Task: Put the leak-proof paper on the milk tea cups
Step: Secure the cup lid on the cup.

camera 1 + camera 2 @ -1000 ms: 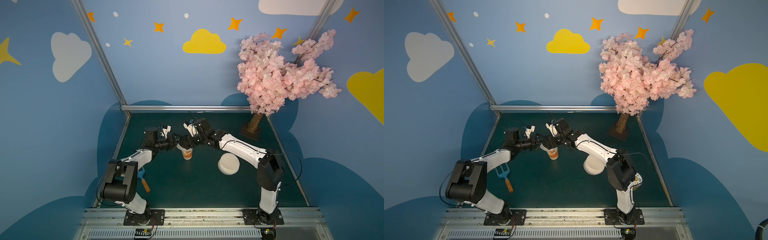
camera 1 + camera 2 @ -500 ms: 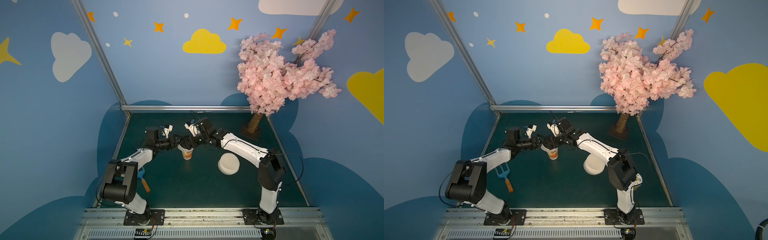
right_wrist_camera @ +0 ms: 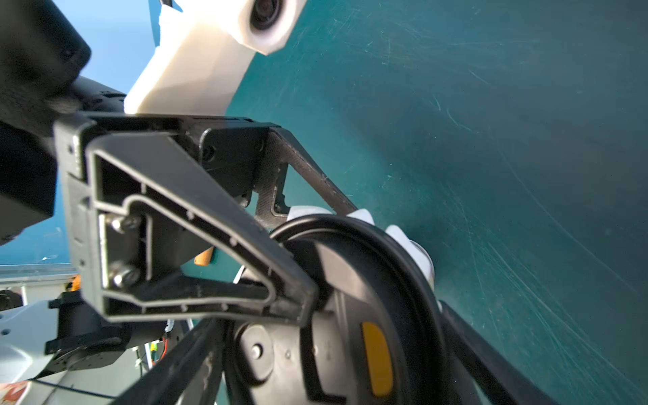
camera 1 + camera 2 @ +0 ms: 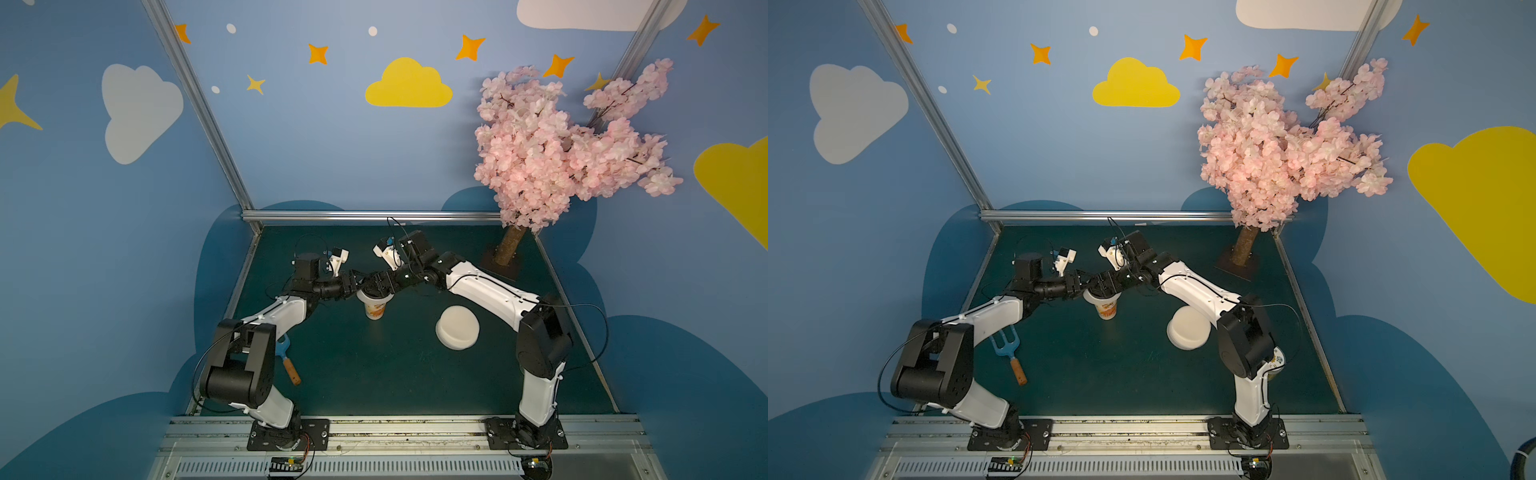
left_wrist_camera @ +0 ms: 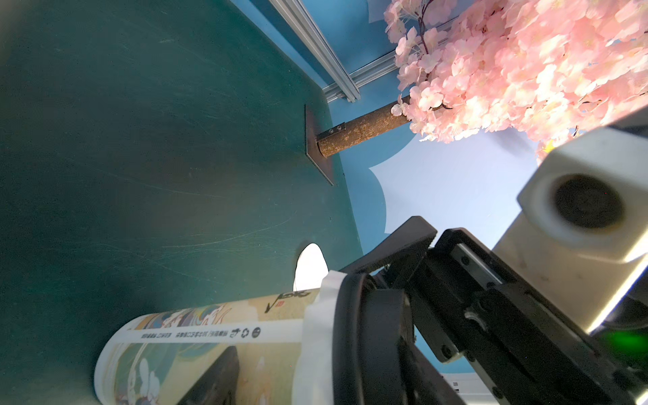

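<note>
Nearest me and left of the cup: a blue fork with a wooden handle, lying on the green table. Nearer than the cup and to its right: a white round block.

The cup stands upright mid-table. The paper lies over the cup's mouth, its edge hanging round the rim like a skirt. The black lid sits on top of the paper.

The right gripper reaches in from the cup's right, jaws wide, clamped across the lid's rim. The left gripper reaches in from the cup's left, with one finger along the cup's side. I cannot tell whether it grips.

Beyond the cup, far right: a pink blossom tree.
</note>
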